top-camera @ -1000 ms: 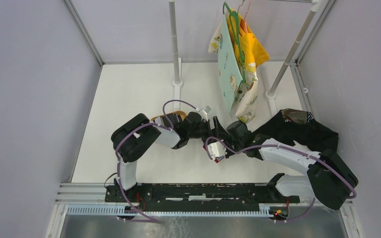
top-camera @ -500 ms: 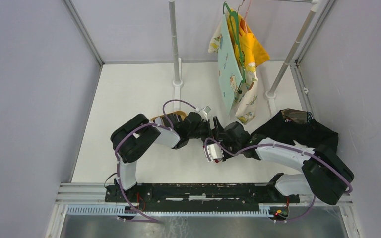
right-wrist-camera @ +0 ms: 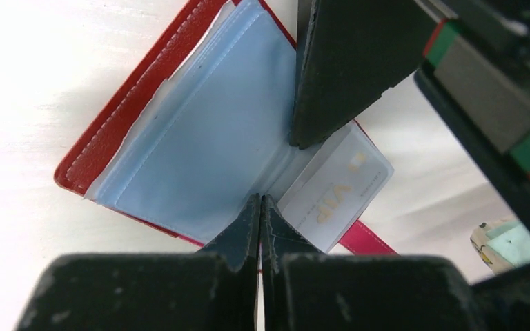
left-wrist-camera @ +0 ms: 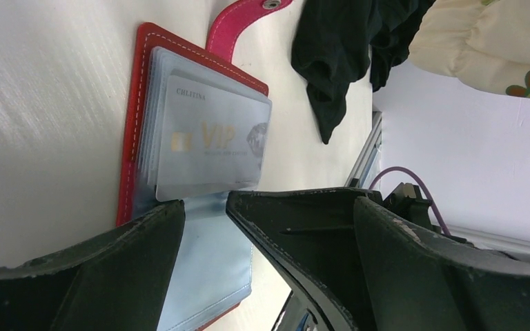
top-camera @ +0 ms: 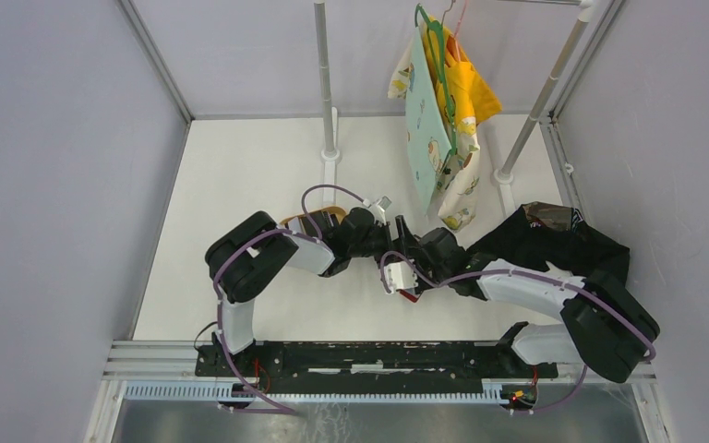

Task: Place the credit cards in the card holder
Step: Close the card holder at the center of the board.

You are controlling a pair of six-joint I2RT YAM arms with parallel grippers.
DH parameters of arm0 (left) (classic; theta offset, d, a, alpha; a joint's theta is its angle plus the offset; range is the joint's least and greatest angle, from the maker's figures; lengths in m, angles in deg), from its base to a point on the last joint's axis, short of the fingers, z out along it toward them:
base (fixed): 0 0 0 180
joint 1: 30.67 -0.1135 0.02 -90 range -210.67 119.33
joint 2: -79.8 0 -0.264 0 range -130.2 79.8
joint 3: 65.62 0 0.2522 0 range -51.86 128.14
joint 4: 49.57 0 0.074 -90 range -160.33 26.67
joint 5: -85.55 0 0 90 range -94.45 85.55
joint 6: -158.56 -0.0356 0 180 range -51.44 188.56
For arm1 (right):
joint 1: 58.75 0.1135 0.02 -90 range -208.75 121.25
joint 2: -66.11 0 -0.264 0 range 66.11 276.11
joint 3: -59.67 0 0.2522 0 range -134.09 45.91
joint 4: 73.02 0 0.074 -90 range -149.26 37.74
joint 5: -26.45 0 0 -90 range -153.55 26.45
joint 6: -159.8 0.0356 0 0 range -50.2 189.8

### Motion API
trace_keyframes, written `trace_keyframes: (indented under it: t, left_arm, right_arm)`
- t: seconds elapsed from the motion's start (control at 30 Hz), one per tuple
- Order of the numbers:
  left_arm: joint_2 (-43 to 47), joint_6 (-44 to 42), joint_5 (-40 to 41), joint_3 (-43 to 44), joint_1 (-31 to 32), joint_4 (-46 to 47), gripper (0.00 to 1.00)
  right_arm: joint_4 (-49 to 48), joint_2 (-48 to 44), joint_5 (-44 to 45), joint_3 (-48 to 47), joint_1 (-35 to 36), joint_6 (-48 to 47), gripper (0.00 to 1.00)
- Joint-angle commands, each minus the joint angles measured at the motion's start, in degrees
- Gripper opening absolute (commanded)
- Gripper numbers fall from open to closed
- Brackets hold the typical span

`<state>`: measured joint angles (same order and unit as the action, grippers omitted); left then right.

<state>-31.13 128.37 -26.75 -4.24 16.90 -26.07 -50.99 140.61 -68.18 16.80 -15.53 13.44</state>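
The small red leather-like folding card holder (right-wrist-camera: 103, 141) lies open at mid-table between the 2 arms, its snap tab pointing toward the crumpled black cloth (left-wrist-camera: 331, 62) on the right. 1 silvery plastic credit card (left-wrist-camera: 207, 138) (marked VIP) lies on the holder's right-hand half. Its long axis runs along the fold, and 1 short end pokes just past the red cover. Whether it sits inside a sleeve I cannot tell.

The right gripper (right-wrist-camera: 261, 207) is nearer. Its fingers are pressed together on nothing, tips at the fold just beside the card's long edge. The left gripper (left-wrist-camera: 269, 207) stands spread wide across the fold, gripping nothing. Seating the card probably calls for a push along its long axis.
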Motion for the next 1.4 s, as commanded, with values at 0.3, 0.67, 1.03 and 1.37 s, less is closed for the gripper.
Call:
trace_keyframes:
  t: [0.3, 0.67, 1.03, 1.37]
  left_arm:
    - [15.6, -11.1, 8.8, -4.1, 0.0, -10.6, 1.00]
    - [50.8, -22.7, 24.0, -21.0, 1.5, -13.3, 1.00]
    - [56.4, -10.6, 22.6, -32.4, 1.5, -10.1, 0.93]
    - [51.5, 0.3, 32.2, -36.5, 9.2, -6.0, 0.77]
  right_arm:
    - [14.7, -18.9, -31.4, -5.7, -15.5, -8.8, 0.36]
    - [13.6, -14.4, -37.3, -5.4, -25.4, -3.7, 0.59]
    - [2.8, -3.6, -20.7, -6.5, -27.7, 20.8, 0.47]
    - [4.5, 7.0, -30.0, -9.1, -33.0, 29.9, 0.56]
